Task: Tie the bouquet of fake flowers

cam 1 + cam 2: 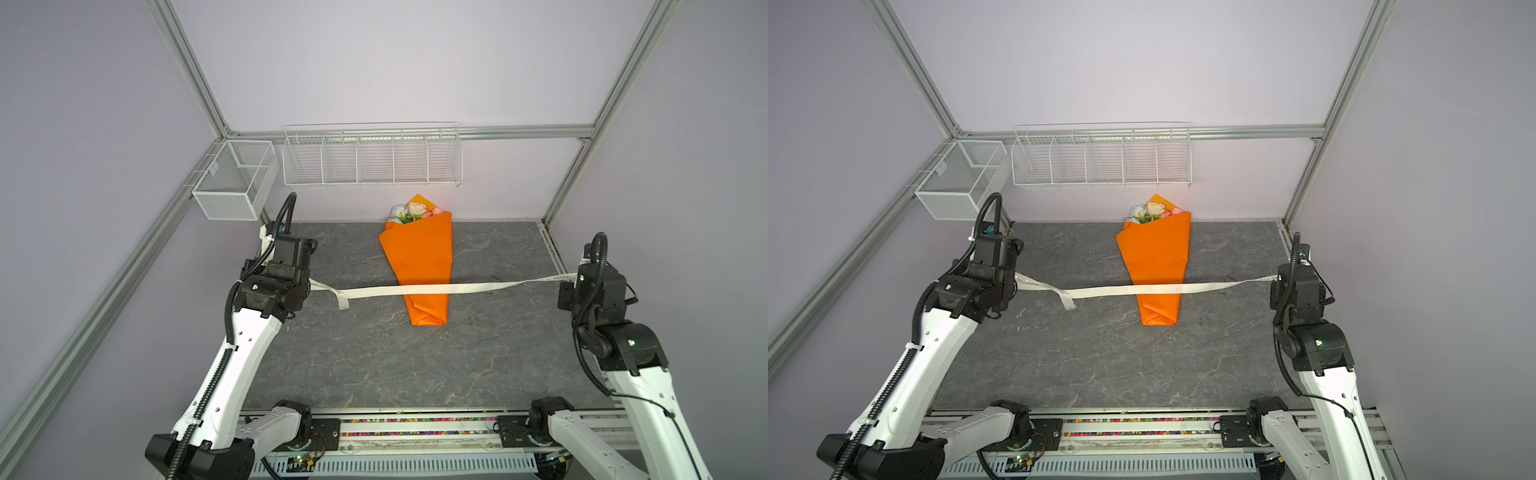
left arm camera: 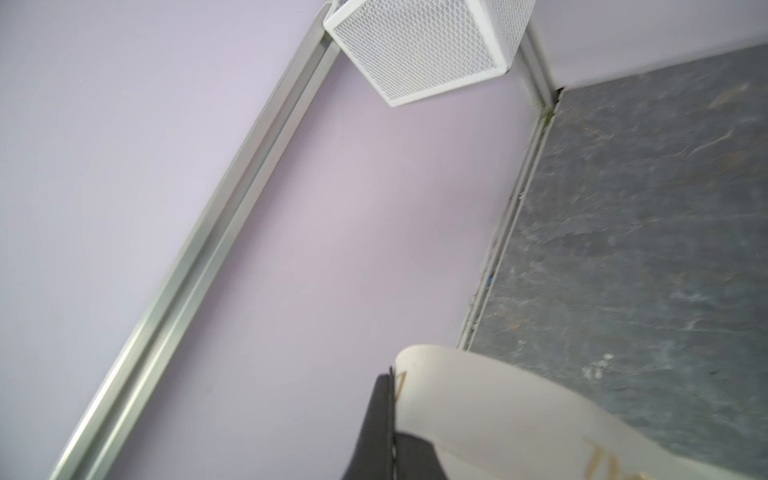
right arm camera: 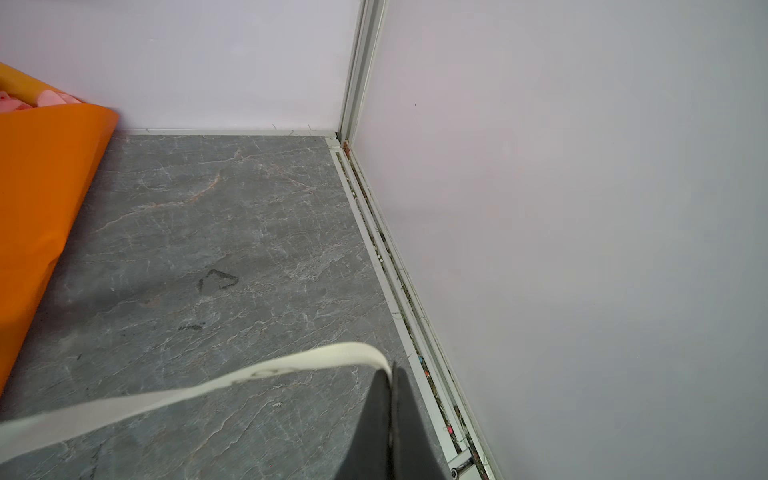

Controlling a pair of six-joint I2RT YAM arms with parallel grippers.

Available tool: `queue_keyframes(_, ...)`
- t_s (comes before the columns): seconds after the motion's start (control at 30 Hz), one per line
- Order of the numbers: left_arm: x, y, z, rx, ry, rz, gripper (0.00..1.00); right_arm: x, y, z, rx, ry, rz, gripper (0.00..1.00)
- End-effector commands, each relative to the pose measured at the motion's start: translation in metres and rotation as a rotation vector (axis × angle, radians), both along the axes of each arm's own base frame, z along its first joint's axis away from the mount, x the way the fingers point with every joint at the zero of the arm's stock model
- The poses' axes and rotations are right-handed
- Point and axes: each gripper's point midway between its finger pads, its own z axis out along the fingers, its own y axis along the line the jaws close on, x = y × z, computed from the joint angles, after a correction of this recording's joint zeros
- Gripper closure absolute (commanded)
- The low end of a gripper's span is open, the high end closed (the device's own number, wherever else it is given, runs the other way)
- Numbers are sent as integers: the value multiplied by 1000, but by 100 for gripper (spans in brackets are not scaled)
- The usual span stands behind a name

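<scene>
The bouquet of fake flowers (image 1: 417, 257) (image 1: 1156, 257) lies on the grey table in an orange paper cone, with white, cream and pink blooms (image 1: 415, 212) at the far end. A cream ribbon (image 1: 436, 288) (image 1: 1163, 289) stretches across its narrow lower part. At the table's left edge my left gripper (image 2: 390, 374) is shut on the ribbon (image 2: 478, 399), and a short tail (image 1: 340, 305) hangs above the table. My right gripper (image 3: 392, 365) is shut on the other end (image 3: 291, 365) at the right edge. The wrists hide both grippers' fingers in both top views.
A white mesh basket (image 1: 235, 178) (image 2: 419, 45) hangs on the left wall above the left arm. A white wire rack (image 1: 372, 156) is fixed to the back wall. Side walls and aluminium frame rails (image 3: 374, 216) stand close beside both grippers.
</scene>
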Motion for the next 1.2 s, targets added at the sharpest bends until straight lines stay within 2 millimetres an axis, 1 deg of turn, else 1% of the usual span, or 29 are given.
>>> queue_keyframes(0.0, 2, 9, 26, 224, 16, 7, 97, -5, -13, 5, -29, 6, -76, 93)
queue_keyframes(0.07, 2, 15, 25, 230, 13, 1, 89, -7, -19, 4, -35, 20, -100, 93)
queue_keyframes(0.13, 1, 26, 20, 196, 40, 15, 87, -8, -22, 4, -39, 31, -115, 93)
queue_keyframes(0.17, 1, 29, 18, 181, 46, 14, 85, -9, -24, 3, -41, 36, -120, 93)
queue_keyframes(0.23, 2, 30, 13, 178, 38, 15, 84, -12, -29, 2, -55, 42, -147, 93)
queue_keyframes(0.27, 3, 33, 9, 169, 39, 27, 82, -14, -32, 2, -56, 43, -158, 93)
queue_keyframes(0.3, 5, 35, 2, 160, 55, 26, 78, -15, -34, 2, -55, 44, -169, 93)
queue_keyframes(0.33, 7, 36, -5, 156, 73, 27, 69, -17, -35, 1, -48, 47, -176, 93)
queue_keyframes(0.37, 8, 37, -10, 161, 83, 39, 57, -18, -35, -1, -37, 52, -177, 93)
queue_keyframes(0.4, 8, 39, -11, 160, 78, 66, 50, -19, -36, -3, -27, 57, -178, 93)
queue_keyframes(0.47, 3, 52, -13, 102, 41, 143, 31, -20, -37, -9, -17, 74, -186, 94)
queue_keyframes(0.5, -1, 60, -15, 47, 16, 179, 26, -21, -37, -12, -16, 83, -190, 93)
queue_keyframes(0.6, -12, 82, -20, -148, -66, 267, 27, -24, -38, -18, 1, 90, -193, 93)
queue_keyframes(0.67, -14, 91, -25, -211, -82, 305, 28, -24, -39, -19, 1, 96, -198, 93)
queue_keyframes(0.73, -13, 104, -24, -207, -84, 355, 26, -26, -42, -18, -12, 99, -213, 93)
queue_keyframes(0.8, -7, 111, -30, -236, -52, 372, 15, -26, -42, -17, 0, 89, -216, 93)
queue_keyframes(0.83, -3, 111, -34, -242, -28, 369, 12, -25, -42, -17, 6, 91, -217, 93)
queue_keyframes(0.9, 6, 108, -43, -273, 19, 358, 12, -24, -43, -19, 9, 100, -221, 93)
queue_keyframes(1.0, 6, 113, -51, -249, 41, 390, 11, -23, -43, -20, 19, 100, -218, 94)
queue_keyframes(1.1, 4, 122, -51, -218, 33, 417, 8, -25, -46, -22, 6, 111, -233, 93)
queue_keyframes(1.17, 3, 131, -47, -213, 35, 447, 3, -28, -52, -20, -6, 106, -265, 93)
